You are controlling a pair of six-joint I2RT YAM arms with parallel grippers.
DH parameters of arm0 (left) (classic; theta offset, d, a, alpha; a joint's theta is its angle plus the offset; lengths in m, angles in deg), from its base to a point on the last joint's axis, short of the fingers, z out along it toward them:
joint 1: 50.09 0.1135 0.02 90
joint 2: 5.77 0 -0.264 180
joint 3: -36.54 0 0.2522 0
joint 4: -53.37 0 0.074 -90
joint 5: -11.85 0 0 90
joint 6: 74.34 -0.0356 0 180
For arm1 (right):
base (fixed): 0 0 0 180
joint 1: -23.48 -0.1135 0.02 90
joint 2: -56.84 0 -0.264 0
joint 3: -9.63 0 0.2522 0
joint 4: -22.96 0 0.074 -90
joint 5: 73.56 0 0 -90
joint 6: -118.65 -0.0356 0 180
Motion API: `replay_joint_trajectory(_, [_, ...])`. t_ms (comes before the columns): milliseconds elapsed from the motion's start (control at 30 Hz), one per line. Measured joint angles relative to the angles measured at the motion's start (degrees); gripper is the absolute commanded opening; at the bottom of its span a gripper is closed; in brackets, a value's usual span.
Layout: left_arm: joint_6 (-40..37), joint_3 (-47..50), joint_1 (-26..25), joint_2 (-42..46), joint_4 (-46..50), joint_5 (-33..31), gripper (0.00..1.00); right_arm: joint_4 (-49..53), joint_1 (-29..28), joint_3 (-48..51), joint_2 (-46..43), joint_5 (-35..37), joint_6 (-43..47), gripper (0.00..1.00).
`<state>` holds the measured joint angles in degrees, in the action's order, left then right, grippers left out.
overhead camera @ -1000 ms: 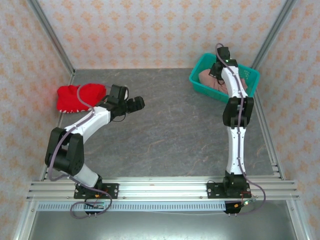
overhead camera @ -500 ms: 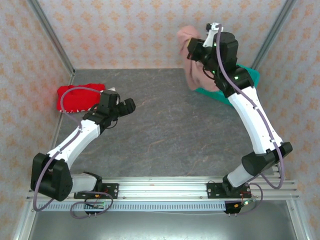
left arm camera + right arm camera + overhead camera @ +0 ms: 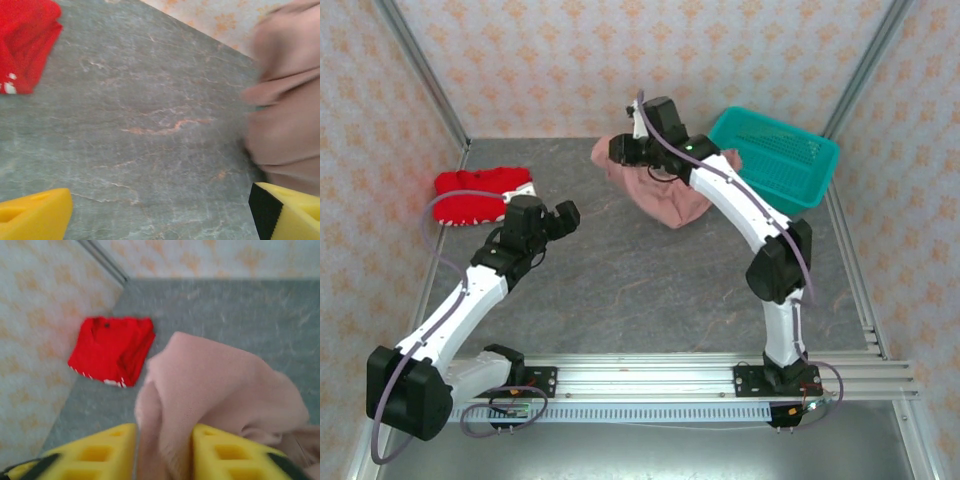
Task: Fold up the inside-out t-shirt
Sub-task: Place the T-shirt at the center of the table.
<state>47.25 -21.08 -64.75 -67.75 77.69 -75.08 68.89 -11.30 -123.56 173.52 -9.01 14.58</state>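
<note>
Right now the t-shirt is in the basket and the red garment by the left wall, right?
No: the top view shows the t-shirt in the air over the table, left of the basket. The red garment is by the left wall.

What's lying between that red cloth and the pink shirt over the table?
Nothing but bare grey tabletop lies between the red garment and the pink t-shirt; the left wrist view shows this stretch plainly.

White arm links [image 3: 740, 200], black joints, purple cables [image 3: 448, 196] — yellow jaws
</note>
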Motion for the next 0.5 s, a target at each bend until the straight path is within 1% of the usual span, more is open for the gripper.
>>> replay_joint_trajectory(33, [0.09,0.96,0.00,-0.20,-1.64,1.42,0.94,1.42,0.22,-0.07,0.31,-0.09,0.33,0.64])
replay_joint_trajectory(100, [0.52,1.88,-0.15,-1.66,-4.33,3.85,0.95,3.02,1.46,0.70,-0.20,0.11,0.83,0.72])
replay_joint_trajectory(200, [1.03,0.98,-1.81,-7.69,-8.44,6.54,0.95,2.62,6.08,7.02,-5.18,2.56,1.60,0.75])
replay_joint_trajectory(267, [0.94,-1.88,-3.74,-13.68,-8.74,7.23,0.95,2.99,10.84,11.45,-9.29,6.47,2.43,0.77])
replay_joint_trajectory(333, [0.87,-7.32,-5.95,-21.51,-7.89,7.15,0.94,3.28,16.57,14.40,-12.52,11.69,3.72,0.80])
replay_joint_trajectory(433, [-0.13,-15.54,-7.93,-31.80,-6.19,5.44,0.94,3.69,24.20,17.00,-14.71,20.94,7.06,0.86])
replay_joint_trajectory(500, [-0.92,-18.71,-8.20,-36.61,-5.05,3.61,0.91,3.82,27.32,18.95,-14.88,25.27,10.49,0.89])
